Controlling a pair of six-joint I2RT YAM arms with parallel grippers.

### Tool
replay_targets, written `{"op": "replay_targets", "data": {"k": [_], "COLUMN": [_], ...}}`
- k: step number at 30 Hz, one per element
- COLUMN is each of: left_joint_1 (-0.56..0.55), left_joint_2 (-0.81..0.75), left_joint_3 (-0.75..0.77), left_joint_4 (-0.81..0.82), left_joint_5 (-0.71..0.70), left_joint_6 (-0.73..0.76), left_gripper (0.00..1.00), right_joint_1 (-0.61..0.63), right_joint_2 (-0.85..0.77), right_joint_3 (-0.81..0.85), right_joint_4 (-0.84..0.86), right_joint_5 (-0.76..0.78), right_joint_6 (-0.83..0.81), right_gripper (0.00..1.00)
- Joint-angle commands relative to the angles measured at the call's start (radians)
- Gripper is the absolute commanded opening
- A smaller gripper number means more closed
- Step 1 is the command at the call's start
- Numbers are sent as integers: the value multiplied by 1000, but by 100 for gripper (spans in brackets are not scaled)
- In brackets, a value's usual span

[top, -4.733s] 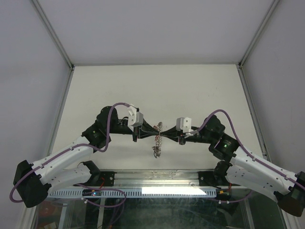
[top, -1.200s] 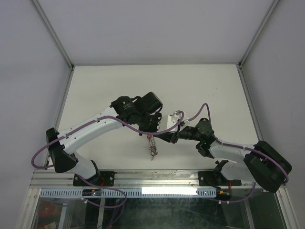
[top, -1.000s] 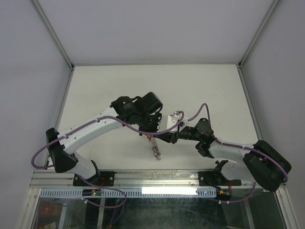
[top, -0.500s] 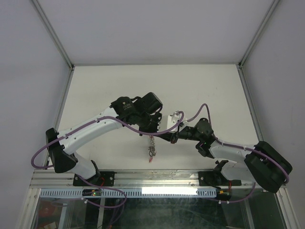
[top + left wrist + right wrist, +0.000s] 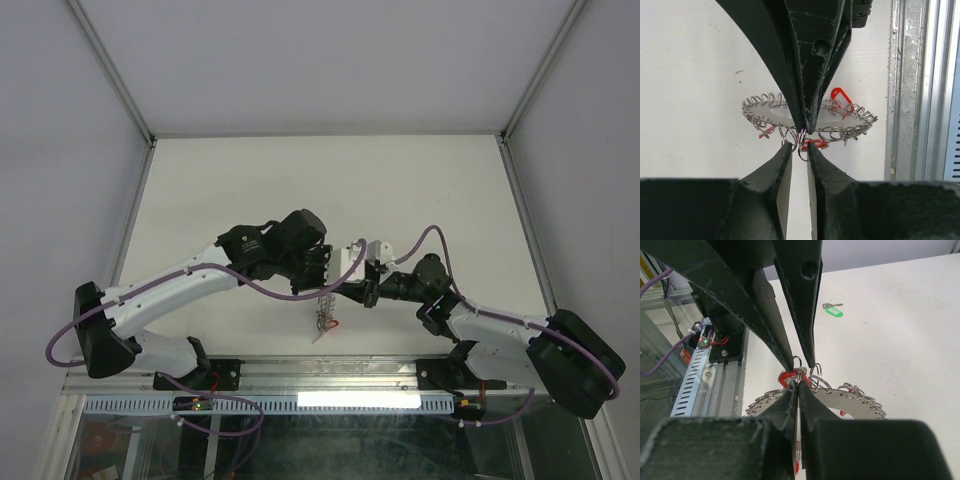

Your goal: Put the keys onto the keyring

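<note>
Logged even, diffuse light from overhead; bench [image 5: 300, 180] bright white. Noted only faint, soft-edged shadows under the arms [image 5: 190, 280]. Caught a hard strip of glare on the front rail [image 5: 370, 400]. In the left wrist view, found the bench nearly blown out, the left tool [image 5: 799, 147] black against it, detail lost, soft toward the bottom edge; found the keyring [image 5: 810, 117] sharp, with small glints on its wire. In the right wrist view, saw the right tool [image 5: 798, 385] blurred likewise, the green key [image 5: 833, 311] slightly soft, reflections on the glass [image 5: 660, 340] at left.
</note>
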Motion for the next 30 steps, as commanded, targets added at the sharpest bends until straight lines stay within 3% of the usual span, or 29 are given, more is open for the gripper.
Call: {"op": "replay_targets", "data": {"k": [1, 9, 14, 17, 22, 25, 30], "left_joint_1": [-3, 10, 13, 14, 14, 13, 13], "left_joint_2": [-91, -192, -294, -390, -505, -546, -528], "left_joint_3": [-64, -182, -292, -396, -559, -628, -639], "left_joint_4": [185, 296, 454, 630, 883, 989, 1077], "left_joint_5": [39, 38, 37, 1, -227, -309, -333], "left_joint_6": [-68, -116, -223, -328, -568, -689, -849], "left_gripper": [20, 23, 21, 21, 22, 24, 32], "right_joint_1": [5, 5, 6, 5, 6, 6, 6], "right_joint_2": [-41, -102, -164, -195, -211, -207, -199], "right_joint_3": [1, -13, 8, 12, 11, 10, 16], "right_joint_4": [37, -14, -97, -129, -139, -124, -127], "right_joint_5": [27, 43, 34, 49, 106, 143, 172], "right_joint_6": [-26, -52, -102, -128, -138, -136, -137], "right_gripper": [0, 0, 0, 0, 0, 0, 0]}}
